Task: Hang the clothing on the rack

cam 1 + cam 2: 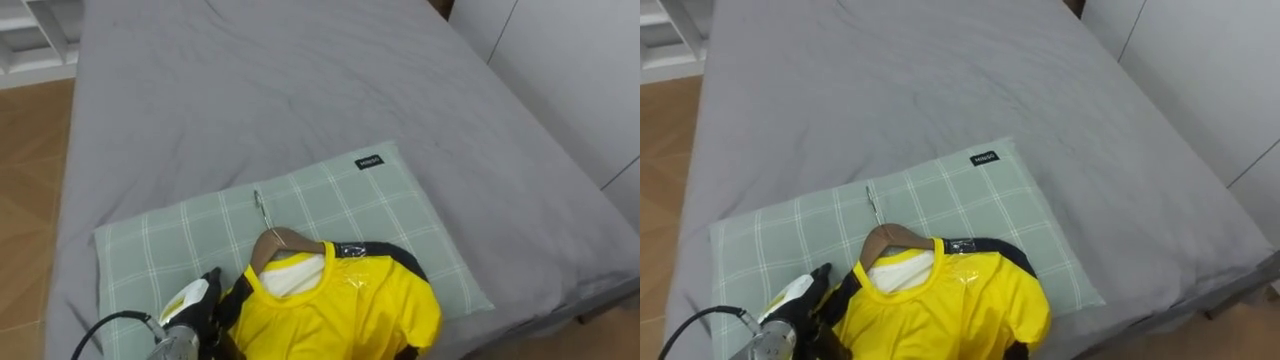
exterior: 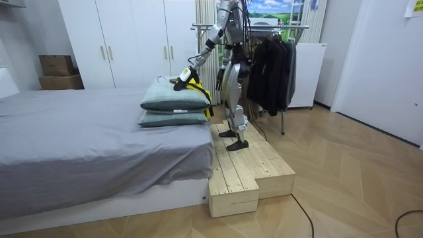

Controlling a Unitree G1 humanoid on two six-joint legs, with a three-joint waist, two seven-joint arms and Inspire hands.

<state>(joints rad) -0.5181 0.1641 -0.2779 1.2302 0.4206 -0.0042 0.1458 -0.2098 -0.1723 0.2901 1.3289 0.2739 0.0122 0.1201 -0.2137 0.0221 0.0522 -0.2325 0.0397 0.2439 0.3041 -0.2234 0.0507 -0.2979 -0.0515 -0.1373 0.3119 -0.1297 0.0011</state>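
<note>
At lower left, the left hand (image 1: 195, 298) is being held against the yellow shirt (image 1: 350, 305) (grip cannot be told), which is being carried on a wooden hanger (image 1: 285, 238) atop the green pillow (image 1: 200, 225) on the bed (image 1: 300, 90).

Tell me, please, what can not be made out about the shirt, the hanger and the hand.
The left hand: eye views, its fingers are behind the yellow shirt's shoulder fold; grip unclear.
The yellow shirt: lower part cut off by the eye views' bottom edge.
The hanger: its arms are under the shirt.
The dark cloth: mostly under the shirt; its kind is unclear.
</note>
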